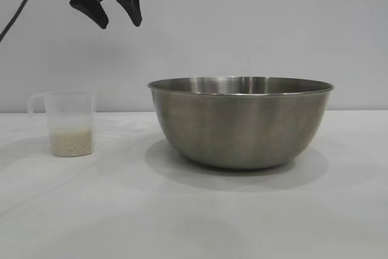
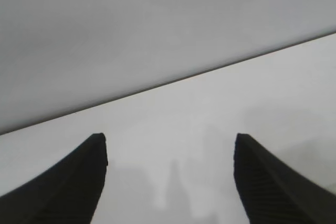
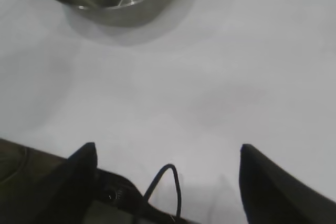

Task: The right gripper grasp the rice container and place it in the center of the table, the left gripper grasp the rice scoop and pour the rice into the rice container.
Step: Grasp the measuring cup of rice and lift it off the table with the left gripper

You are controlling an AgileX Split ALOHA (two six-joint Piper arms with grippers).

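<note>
My left gripper [image 1: 115, 13] hangs open above the cup [image 1: 71, 123]. I should move left before dropping down and pinch its handle gently.

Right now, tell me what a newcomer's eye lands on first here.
The big steel rice container dominates, standing on the white table right of centre in the exterior view. Left of it, apart, stands the small translucent rice scoop, upright with rice in its bottom. Above the scoop hangs the left tool, open and holding nothing.
</note>
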